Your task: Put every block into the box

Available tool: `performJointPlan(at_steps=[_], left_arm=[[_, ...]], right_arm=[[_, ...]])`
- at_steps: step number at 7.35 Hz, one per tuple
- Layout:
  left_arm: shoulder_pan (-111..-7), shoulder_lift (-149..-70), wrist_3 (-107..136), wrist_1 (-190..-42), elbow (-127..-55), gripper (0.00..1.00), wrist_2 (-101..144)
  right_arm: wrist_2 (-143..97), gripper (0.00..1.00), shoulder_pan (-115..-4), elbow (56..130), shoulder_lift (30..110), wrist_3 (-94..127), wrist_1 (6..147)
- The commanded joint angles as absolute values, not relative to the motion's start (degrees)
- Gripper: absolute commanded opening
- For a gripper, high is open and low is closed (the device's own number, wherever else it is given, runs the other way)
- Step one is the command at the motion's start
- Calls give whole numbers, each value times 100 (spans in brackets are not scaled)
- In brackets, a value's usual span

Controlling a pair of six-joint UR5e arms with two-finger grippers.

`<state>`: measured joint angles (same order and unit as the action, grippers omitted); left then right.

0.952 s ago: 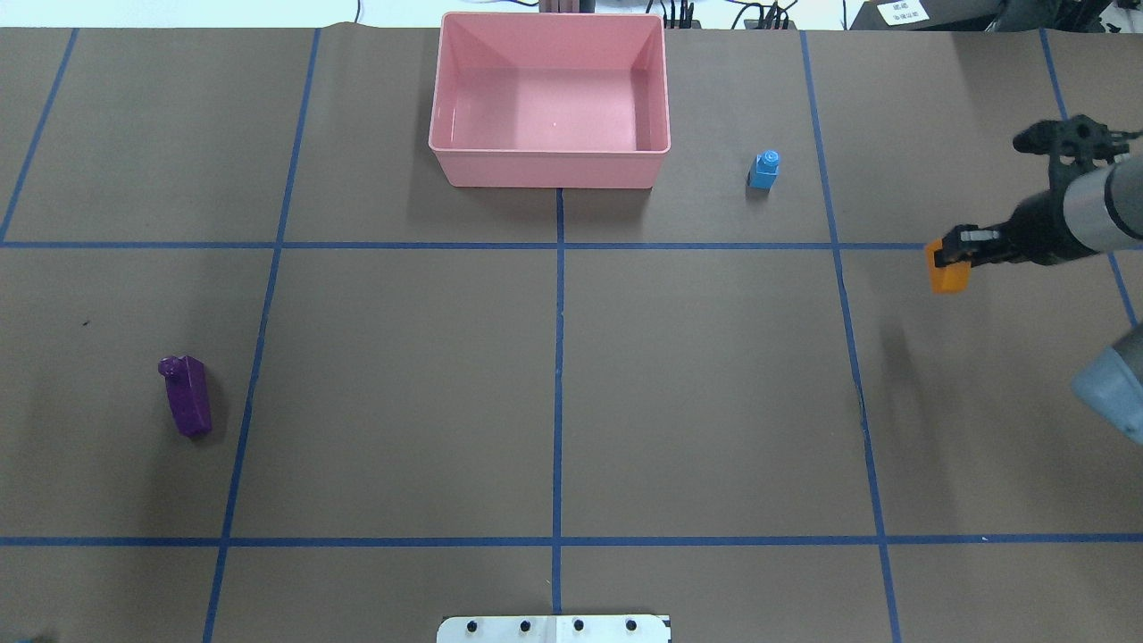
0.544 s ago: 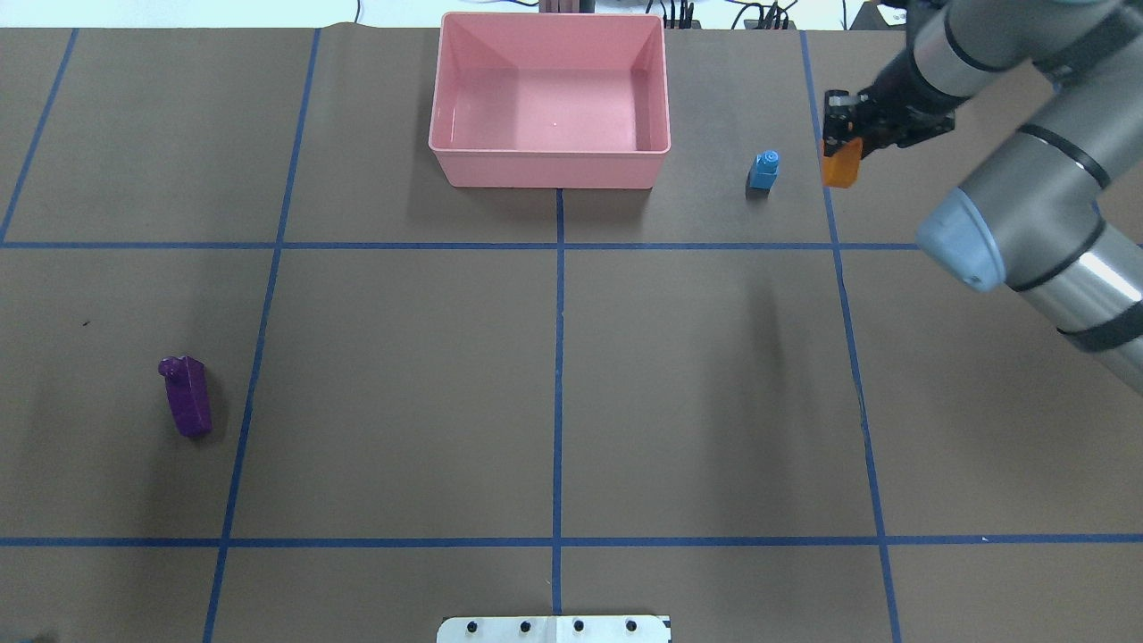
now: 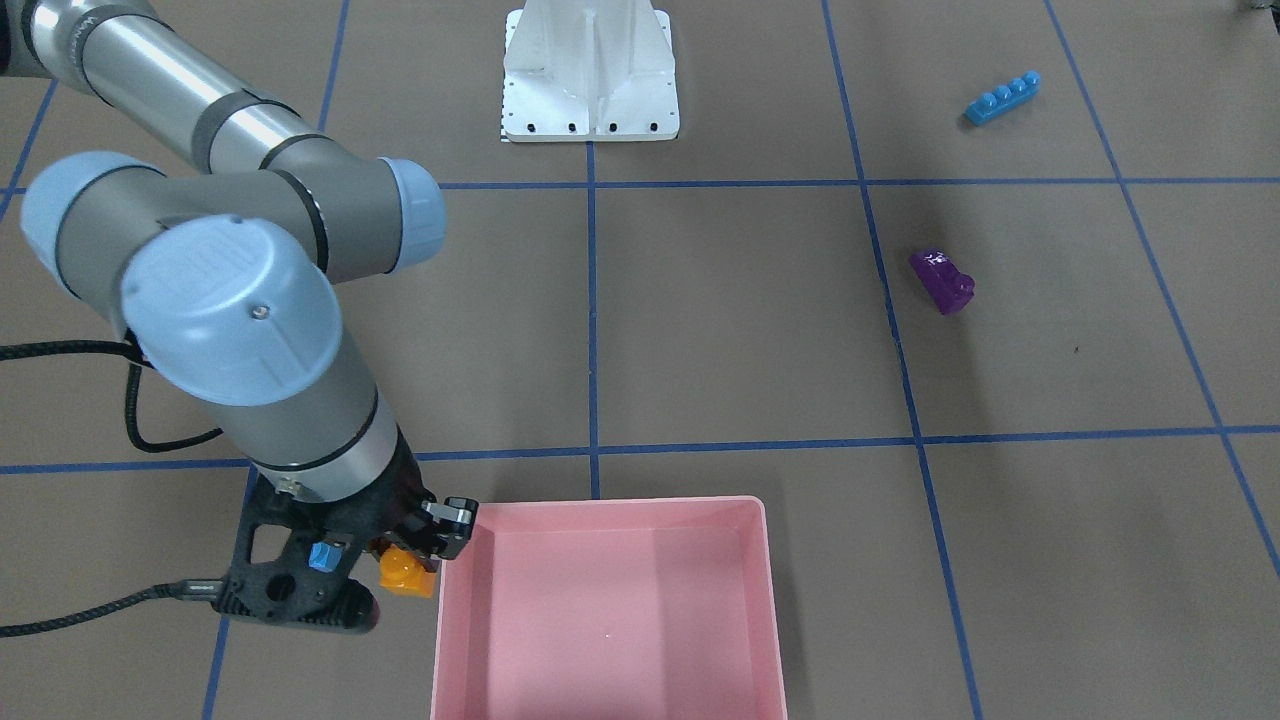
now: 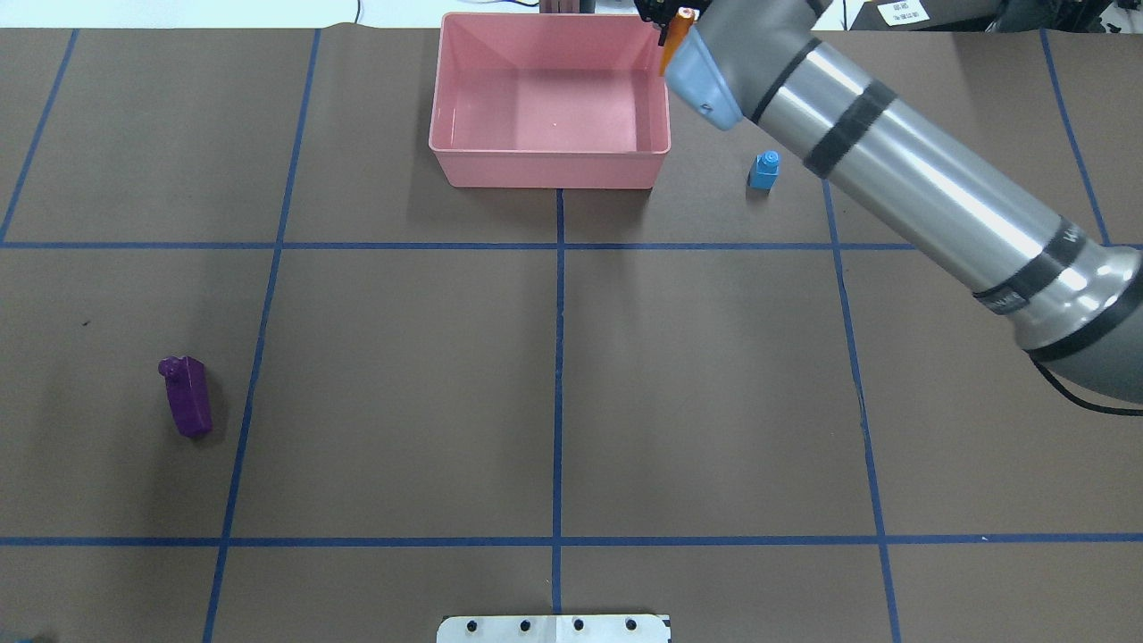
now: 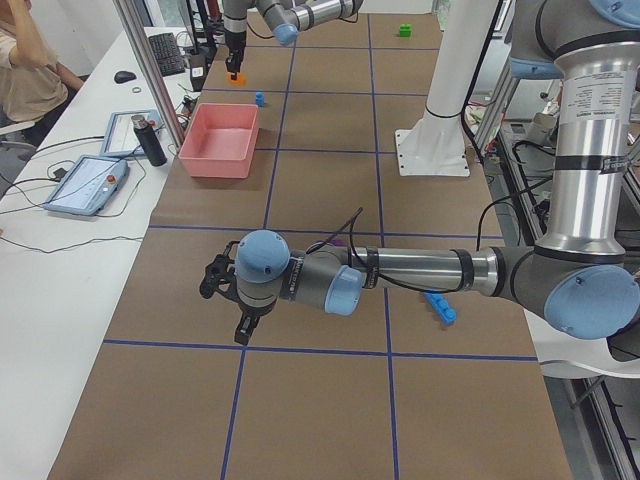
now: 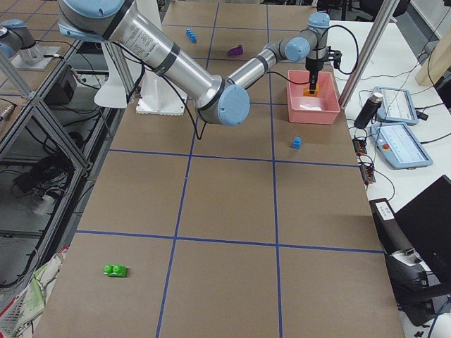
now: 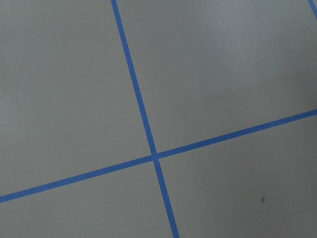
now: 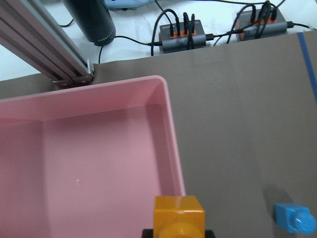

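My right gripper (image 3: pixel 412 562) is shut on the orange block (image 3: pixel 408 575), holding it at the right-hand wall of the pink box (image 4: pixel 549 152), near its far corner. In the right wrist view the orange block (image 8: pixel 179 213) hangs over the box's rim (image 8: pixel 171 129). The small blue block (image 4: pixel 764 170) stands on the table right of the box. The purple block (image 4: pixel 186 396) lies far left. The long blue block (image 3: pixel 1002 97) and the green block (image 6: pixel 115 270) lie far from the box. My left gripper (image 5: pixel 225 290) shows only in the exterior left view, empty, and I cannot tell whether it is open or shut.
The white robot base (image 3: pixel 590 75) stands at the near middle edge. Behind the box are cable hubs (image 8: pixel 181 37), a black cylinder (image 8: pixel 91 20) and a metal frame post. A person (image 5: pixel 25 70) sits past the table's far side, with tablets (image 6: pixel 398 127) nearby.
My right arm has swung from the table's right side across to the box, carrying the orange block past the small blue block. The other blocks have not moved.
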<state>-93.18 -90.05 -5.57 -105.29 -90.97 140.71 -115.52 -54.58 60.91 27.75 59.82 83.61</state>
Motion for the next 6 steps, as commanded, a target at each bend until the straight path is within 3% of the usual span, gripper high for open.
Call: performJointPlan(at_steps=[1, 2, 3, 4, 6], left_arm=[[-9299, -9009, -554, -10529, -9097, 100, 14071], [-9290, -9017, -554, -10529, -9097, 100, 14080], [-9238, -9035, -562, -10538, -9114, 100, 14080], [-9142, -9122, -545, -10529, -9123, 100, 14080], [-9018, -9220, -519, -10512, -9132, 100, 14080]], right_arm=[[-10963, 0, -5038, 4366, 1945, 6310, 7202], [-10916, 0, -4949, 4307, 1951, 6311, 7129], [-10855, 79, -4879, 4211, 1951, 6302, 7128], [-10794, 99, -4861, 4210, 1951, 6337, 7137], [-10819, 99, -4895, 4245, 1942, 6346, 7145]])
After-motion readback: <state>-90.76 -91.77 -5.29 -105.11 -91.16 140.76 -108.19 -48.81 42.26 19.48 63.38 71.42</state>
